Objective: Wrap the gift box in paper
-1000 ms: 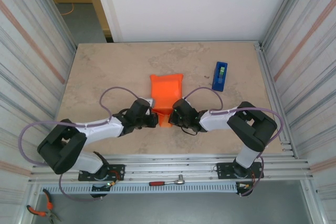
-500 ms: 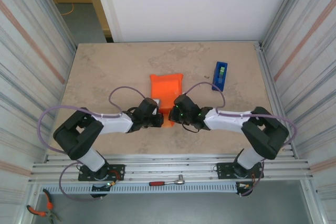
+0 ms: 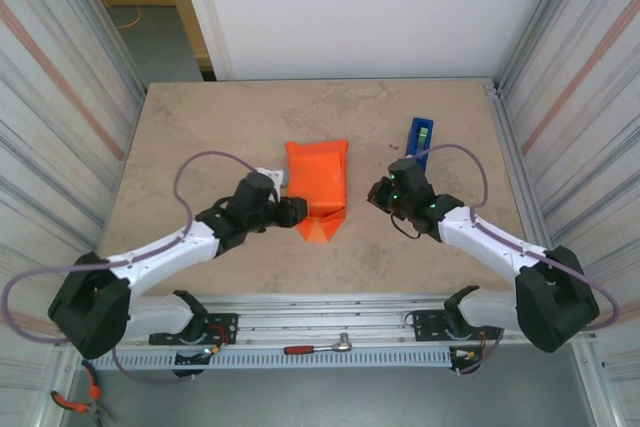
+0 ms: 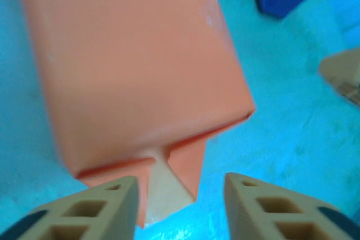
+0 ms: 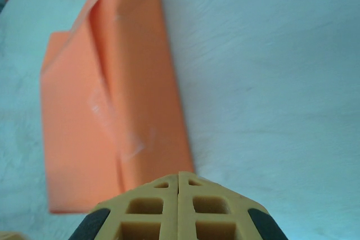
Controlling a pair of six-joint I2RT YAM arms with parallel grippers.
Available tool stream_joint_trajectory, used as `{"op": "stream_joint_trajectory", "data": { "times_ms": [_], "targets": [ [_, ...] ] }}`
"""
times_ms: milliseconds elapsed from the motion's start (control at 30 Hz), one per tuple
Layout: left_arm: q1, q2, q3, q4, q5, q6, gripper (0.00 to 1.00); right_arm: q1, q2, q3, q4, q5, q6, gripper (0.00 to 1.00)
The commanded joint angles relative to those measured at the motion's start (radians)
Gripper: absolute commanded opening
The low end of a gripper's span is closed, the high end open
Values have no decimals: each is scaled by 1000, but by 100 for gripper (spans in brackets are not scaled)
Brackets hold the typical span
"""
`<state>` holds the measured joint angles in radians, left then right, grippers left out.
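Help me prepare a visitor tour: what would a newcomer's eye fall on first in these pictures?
The bright orange paper, folded into a parcel at the middle of the table, stands out at once. The left end effector, open, and the right end effector, shut, flank its near end. A blue tape dispenser lies farther back on the right.

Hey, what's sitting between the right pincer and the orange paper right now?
Nothing. The top view shows a bare stretch of table between the shut right pincer and the paper. The right wrist view agrees.
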<state>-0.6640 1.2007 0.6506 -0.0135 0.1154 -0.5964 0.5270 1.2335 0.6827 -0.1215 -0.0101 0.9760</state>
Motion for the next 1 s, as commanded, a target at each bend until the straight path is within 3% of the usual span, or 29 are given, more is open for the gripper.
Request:
{"op": "stream_joint_trajectory", "data": {
  "times_ms": [0,167,300,467,733,967],
  "targets": [
    [97,0,31,-69,57,31,52,-65,12,6,-37,-85,-66,0],
    [215,110,88,-32,170,60,63,-105,144,80,-1,-161,-98,0],
    [228,229,159,-19,243,90,67,-90,269,148,45,-229,-103,0],
    [226,320,156,40,273,41,65,-56,405,231,76,-288,-113,0],
    [145,297,26,147,233,-64,59,-24,508,296,100,-360,-138,0],
    [85,179,-34,112,110,-101,60,-55,449,274,89,-357,-147,0]
  ]
}}
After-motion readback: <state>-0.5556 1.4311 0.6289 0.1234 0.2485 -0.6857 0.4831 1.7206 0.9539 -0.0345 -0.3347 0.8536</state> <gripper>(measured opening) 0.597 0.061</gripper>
